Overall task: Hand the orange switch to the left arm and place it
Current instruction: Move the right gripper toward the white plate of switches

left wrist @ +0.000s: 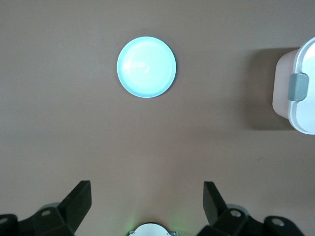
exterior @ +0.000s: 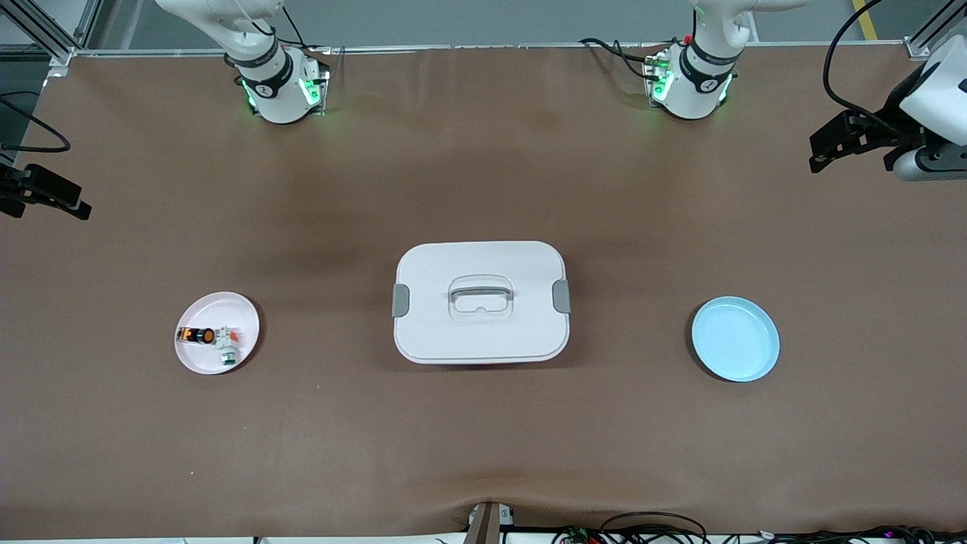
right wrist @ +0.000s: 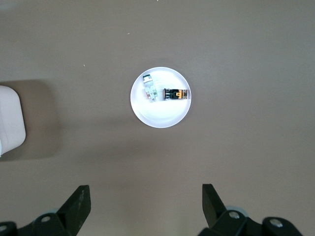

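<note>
Nearest the front camera, we see three things in a row across the brown table. Toward the right arm's end sits a pink plate, and on it lies the orange switch, on its side, just beside a small white-and-green part that shares the plate. In the right wrist view we see the same pair lying close together on that plate, the orange switch reaching the rim.

In the middle of the table stands the white lidded box, its grey latches at each short side and its grey handle recessed in the top. Toward the left arm's end lies a light blue plate, well apart from the box.

Farther from the camera, we find both arms held high. The right gripper hangs over the bare table near the pink plate, its fingers spread wide and holding nothing. The left gripper hangs over the table near the blue plate, likewise wide open with nothing between its fingers. Both arm bases stand at the table's edge farthest from the camera.
</note>
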Controlling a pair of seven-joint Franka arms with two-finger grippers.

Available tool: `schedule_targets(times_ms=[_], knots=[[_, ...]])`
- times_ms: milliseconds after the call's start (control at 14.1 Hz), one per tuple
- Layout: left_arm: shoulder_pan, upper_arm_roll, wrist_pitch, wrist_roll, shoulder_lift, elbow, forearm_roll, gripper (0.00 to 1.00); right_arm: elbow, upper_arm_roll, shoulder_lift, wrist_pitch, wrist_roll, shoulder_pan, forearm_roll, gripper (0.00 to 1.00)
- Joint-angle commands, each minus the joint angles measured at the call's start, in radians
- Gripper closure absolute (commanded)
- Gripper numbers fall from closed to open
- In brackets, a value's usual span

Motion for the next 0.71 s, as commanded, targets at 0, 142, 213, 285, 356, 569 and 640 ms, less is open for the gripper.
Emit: schedule_targets(times_ms=[0,142,213,285,356,569,640], knots=[[0.006,0.001,-0.023,-0.007,-0.004,0.013,0.004,0.00,-0.016,-0.003,-0.013,0.001,-0.007,0.002,-0.004,0.00],[0.006,0.001,-0.023,-0.007,-0.003,0.015,0.004,0.00,-0.021,-0.003,-0.013,0.003,-0.007,0.002,-0.004,0.00],[0.006,0.001,-0.023,-0.007,-0.003,0.015,0.004,0.00,-0.021,-0.003,-0.013,0.004,-0.007,0.002,-0.004,0.00],[0.008,0.002,-0.023,-0.001,-0.003,0.015,0.009,0.00,-0.023,-0.003,-0.013,0.004,-0.007,0.002,-0.004,0.00],[0.006,0.002,-0.023,0.007,-0.003,0.015,0.036,0.00,-0.023,-0.004,-0.013,0.000,-0.004,0.002,-0.004,0.00],[0.006,0.001,-0.023,0.007,-0.003,0.022,0.058,0.00,-0.026,-0.004,-0.011,-0.011,0.007,-0.004,-0.005,0.00],[0.009,0.004,-0.023,0.007,-0.003,0.024,0.055,0.00,-0.033,-0.004,-0.010,-0.004,0.007,-0.009,-0.005,0.00]])
